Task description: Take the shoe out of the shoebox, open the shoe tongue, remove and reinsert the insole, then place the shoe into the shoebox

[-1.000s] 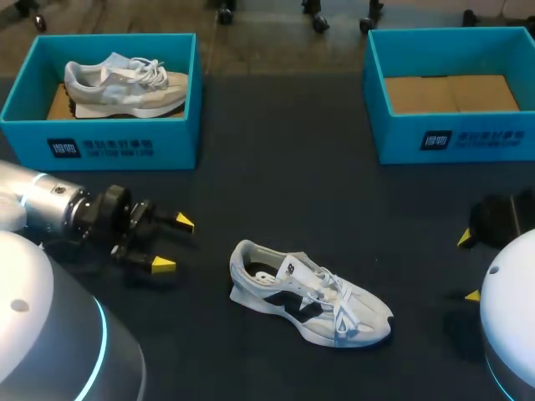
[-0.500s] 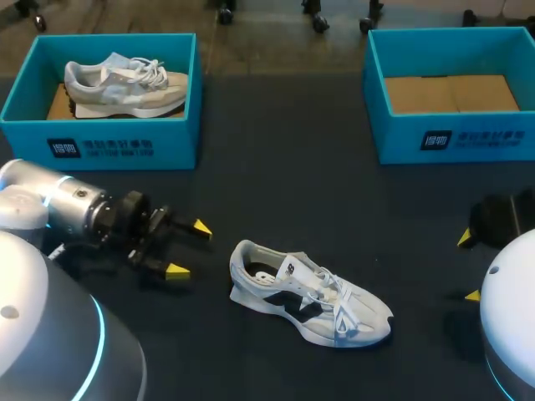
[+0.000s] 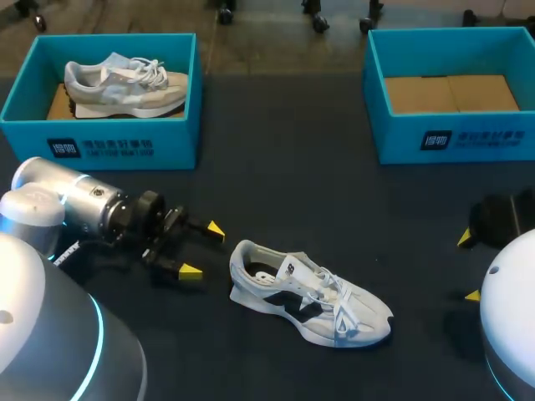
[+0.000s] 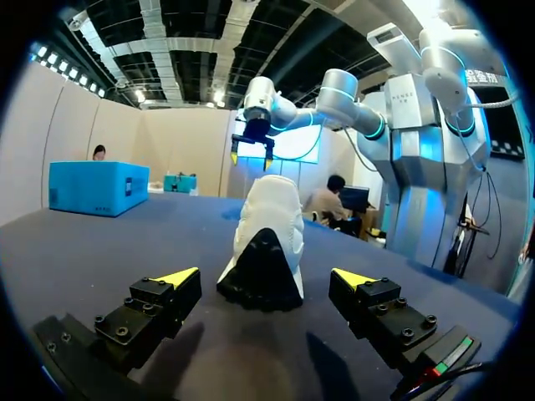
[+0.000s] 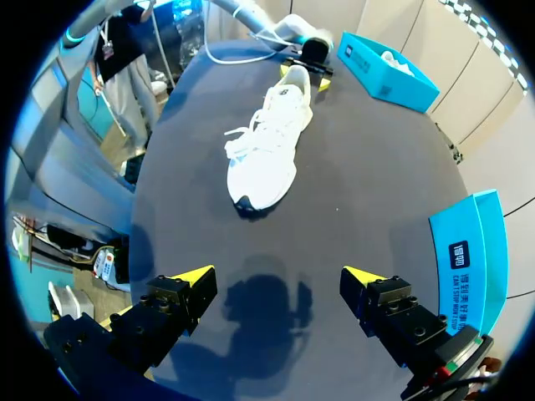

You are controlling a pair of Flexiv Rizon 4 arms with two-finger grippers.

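The white shoe (image 3: 309, 292) stands upright on the dark desk (image 3: 284, 167), its heel just ahead of the left tool (image 3: 203, 251), spread wide and holding nothing, while the right tool (image 5: 276, 276), equally wide, hangs well off its toe.

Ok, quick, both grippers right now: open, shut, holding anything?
Left gripper: open, holding nothing; the white shoe lies just ahead of it, heel first, untouched.
Right gripper: open, holding nothing.
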